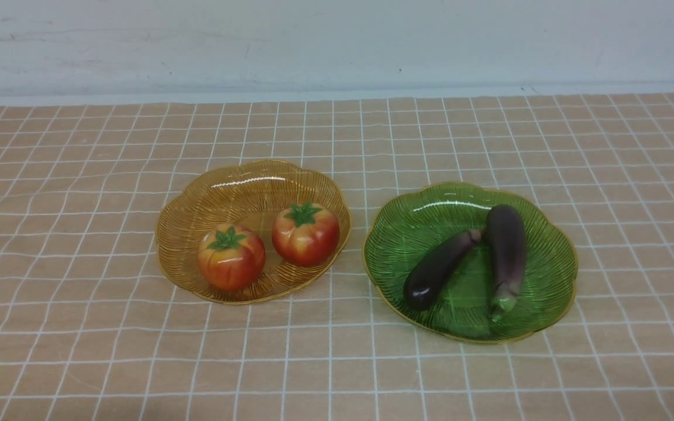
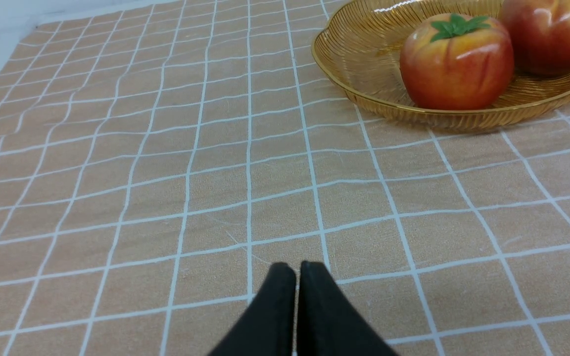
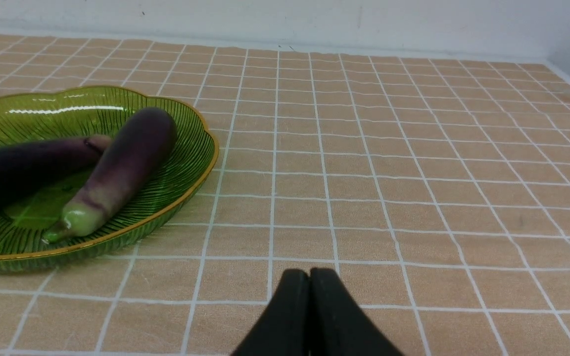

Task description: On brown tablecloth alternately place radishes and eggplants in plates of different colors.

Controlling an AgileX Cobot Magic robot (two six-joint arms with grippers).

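Two plates filled, both claws idle over the cloth

Nearest first: left claw [image 2: 298, 269] and right claw [image 3: 309, 277], each with fingers pressed together, nothing pinched, above the near part of the brown tablecloth [image 1: 313, 362]. Neither shows in the front view.

Next out, toward the right of the cloth, the green plate [image 1: 466, 324], its near rim closer to the cloth's near edge than the other dish's. It carries both eggplants. One, green-tipped [image 1: 508, 251], lies with its stem toward the plate's near rim; the other, brown-stemmed [image 1: 439, 272], slants across the left half, stem end beside or against its neighbour. Cannot tell if they touch.

Slightly farther, left of the cloth's middle, the amber plate [image 1: 249, 175]. Two radishes, round and red with leafy tops: one [image 1: 231, 260] by the near left rim, one [image 1: 306, 237] by the right rim. Beyond, the cloth's far edge meets a pale wall [image 1: 337, 47].

Judgement: sorting looks complete; no further pick seems called for. Risks are few. A low arm sweep could clip a scalloped rim and skid the dish. A jolt might roll a radish, being round, over its shallow edge. Wrinkles toward the cloth's left edge could snag a dragging fingertip and tug the amber plate along.
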